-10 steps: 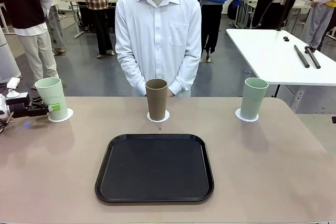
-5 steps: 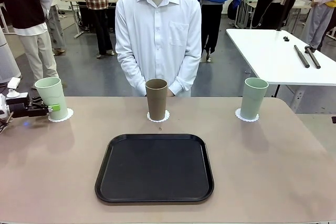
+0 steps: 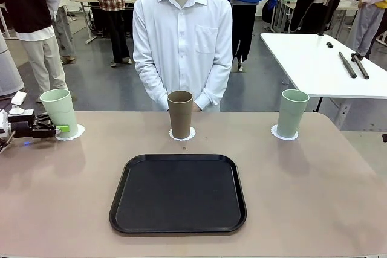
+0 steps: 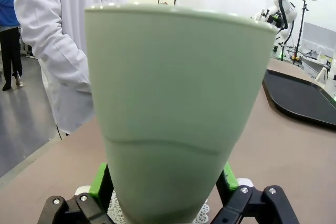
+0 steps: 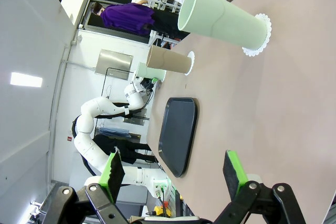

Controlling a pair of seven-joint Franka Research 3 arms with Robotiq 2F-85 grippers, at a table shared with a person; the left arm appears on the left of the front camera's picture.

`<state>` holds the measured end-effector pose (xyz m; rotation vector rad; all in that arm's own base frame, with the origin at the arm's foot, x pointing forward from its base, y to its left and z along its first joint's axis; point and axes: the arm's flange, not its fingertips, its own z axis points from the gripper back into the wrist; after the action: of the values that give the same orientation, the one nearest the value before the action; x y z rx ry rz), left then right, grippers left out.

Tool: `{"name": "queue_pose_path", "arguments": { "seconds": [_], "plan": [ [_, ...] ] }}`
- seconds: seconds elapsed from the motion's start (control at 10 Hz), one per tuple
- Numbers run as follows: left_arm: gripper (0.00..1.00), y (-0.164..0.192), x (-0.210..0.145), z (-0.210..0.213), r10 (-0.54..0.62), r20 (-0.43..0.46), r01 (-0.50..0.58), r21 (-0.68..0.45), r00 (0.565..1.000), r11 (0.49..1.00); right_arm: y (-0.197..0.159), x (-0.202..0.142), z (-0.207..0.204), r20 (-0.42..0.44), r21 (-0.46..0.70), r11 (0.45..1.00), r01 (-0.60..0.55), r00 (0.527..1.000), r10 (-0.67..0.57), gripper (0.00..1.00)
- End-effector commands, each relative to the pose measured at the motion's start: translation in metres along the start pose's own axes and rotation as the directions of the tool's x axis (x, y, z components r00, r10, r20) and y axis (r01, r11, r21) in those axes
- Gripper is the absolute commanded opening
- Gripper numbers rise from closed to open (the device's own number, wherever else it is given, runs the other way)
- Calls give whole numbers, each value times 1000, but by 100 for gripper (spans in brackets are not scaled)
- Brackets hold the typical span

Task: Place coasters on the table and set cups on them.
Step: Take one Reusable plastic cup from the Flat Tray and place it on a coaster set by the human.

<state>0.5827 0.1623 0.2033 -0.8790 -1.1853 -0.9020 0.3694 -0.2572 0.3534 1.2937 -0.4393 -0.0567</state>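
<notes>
We see three cups standing tall on the desk [image 3: 338,197], each one on its own lacy paper coaster. The left green cup [image 3: 59,112] sits on its coaster [image 3: 75,132] at the far left, the brown cup [image 3: 180,113] sits on the middle coaster [image 3: 182,135] in front of the person [image 3: 181,34], and the right green cup [image 3: 292,112] sits on the coaster [image 3: 283,134] at the far right. A black tray [image 3: 178,193] lies nearer to us with nothing on it. Our left hand [image 3: 59,129] is low at the foot of the left green cup, with its fingers spread wide, one on each side of the cup's bottom. From the left wrist we see that cup [image 4: 176,114] right in front of us, straight up and down, and the green pads [image 4: 98,178] stand beside it, not squeezing, though we cannot tell if they just touch it. So the cup stands between our left fingers, and we think the way out is straight back, away from the cup, so we do not knock it over. Our right hand [image 5: 173,174] is wide open too and holds nothing. It is well apart from the right green cup [image 5: 223,17], which stands far ahead of it. All three cups look set, so we think the job is nearly done.
</notes>
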Motion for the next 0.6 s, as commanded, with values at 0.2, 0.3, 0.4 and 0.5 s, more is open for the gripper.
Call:
{"name": "queue_pose_path", "arguments": {
  "seconds": [0.2,0.3,0.4,0.5],
  "plan": [
    [100,3,8,3,-11,-87,10,-16,996,1000,1,0,-1,0,2,1000,-1,1000,1,100],
    [100,1,11,7,-7,-114,5,-18,993,1000,1,0,-1,0,2,1000,-1,1000,1,100],
    [100,-1,16,14,-13,-138,10,-22,990,1000,1,0,-1,0,2,1000,-1,1000,1,100],
    [100,-1,21,22,-28,-155,27,-10,987,1000,1,0,-1,0,2,1000,-1,1000,1,100]
  ]
}}
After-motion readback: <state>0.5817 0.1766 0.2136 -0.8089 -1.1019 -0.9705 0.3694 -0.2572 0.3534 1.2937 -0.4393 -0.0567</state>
